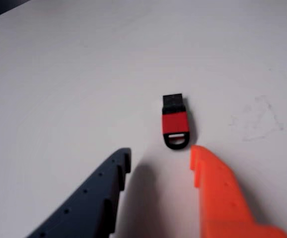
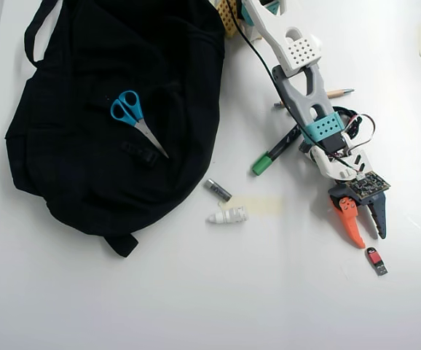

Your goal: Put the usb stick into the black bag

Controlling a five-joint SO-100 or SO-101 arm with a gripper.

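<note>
The usb stick point(image 1: 175, 122) point(image 2: 376, 260), red with a black plug end and a black loop, lies flat on the white table. My gripper point(image 1: 161, 153) point(image 2: 371, 241) hovers just short of it, open, with nothing between the dark blue finger point(image 1: 101, 198) and the orange finger point(image 1: 218, 193). In the wrist view the stick sits just beyond the gap between the tips. The black bag point(image 2: 116, 109) lies at the upper left of the overhead view, far from the gripper.
Blue-handled scissors point(image 2: 136, 120) rest on the bag. A dark grey stick point(image 2: 217, 189), a white ribbed piece point(image 2: 228, 216) and a strip of tape point(image 2: 261, 205) lie between bag and arm. A green-capped marker point(image 2: 276, 151) and a pencil point(image 2: 334, 93) lie under the arm.
</note>
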